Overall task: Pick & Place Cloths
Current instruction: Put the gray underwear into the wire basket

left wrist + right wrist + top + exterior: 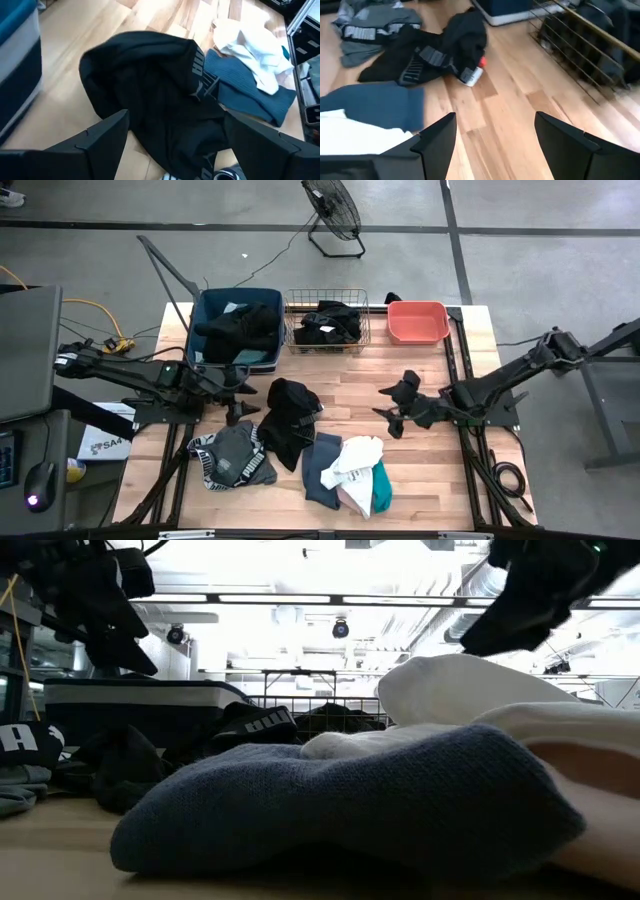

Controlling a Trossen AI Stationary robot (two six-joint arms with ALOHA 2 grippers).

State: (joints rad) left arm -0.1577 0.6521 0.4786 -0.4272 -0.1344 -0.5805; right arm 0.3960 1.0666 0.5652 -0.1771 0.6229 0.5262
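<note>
High view shows us the black cloth [291,420] lying left of centre on the counter [400,480], long axis running up-down, just right of our released left hand [243,402], far nearer than the released right hand [397,408].

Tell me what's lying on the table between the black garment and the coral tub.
Only bare wood tabletop; the high view shows nothing resting between the black garment and the coral tub.
</note>
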